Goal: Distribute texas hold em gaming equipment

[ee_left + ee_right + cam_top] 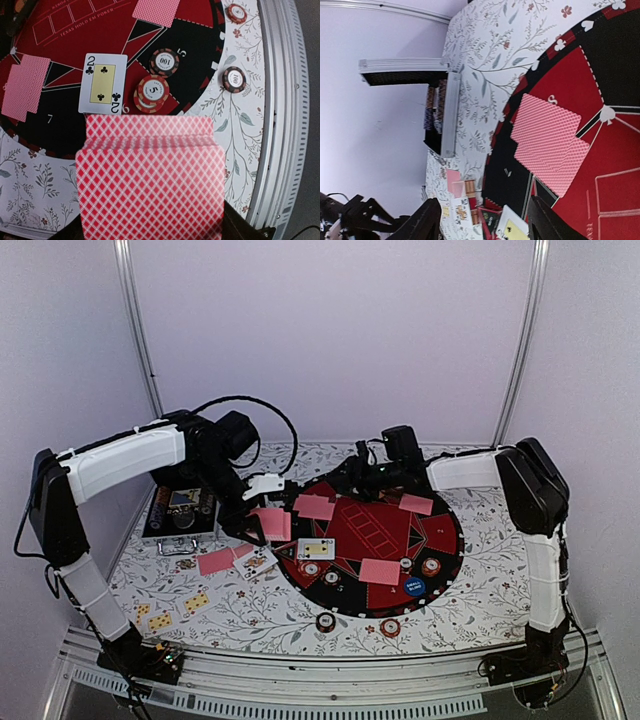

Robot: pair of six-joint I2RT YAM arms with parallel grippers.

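Left hand: The left hand [262, 488] is shut tight on a stack of cards [150, 175] with the red backs up. It hangs over the near left edge of the mat [445, 540].
Right hand: The right hand [484, 202] is open and holds nothing. It hangs over the far side of the mat, close to a pair of cards [550, 142] lying there.
Done: Red-backed cards lie at three spots on the mat. A two of clubs [102, 84] lies face up. Some chips [153, 90] and a blue button [415, 587] are on the mat too.
Left to do: I think a lot. The stack looks thick. Two chips [326, 621] sit off the mat on the table [480, 590]. Loose cards [215, 561] lie on the left, near the case [180, 515].
Open room: The middle and far right of the mat have bare space. The near left part is crowded with chips and cards.
Edges: The rail [330, 665] runs along the near side of the table, so low moves there need care.
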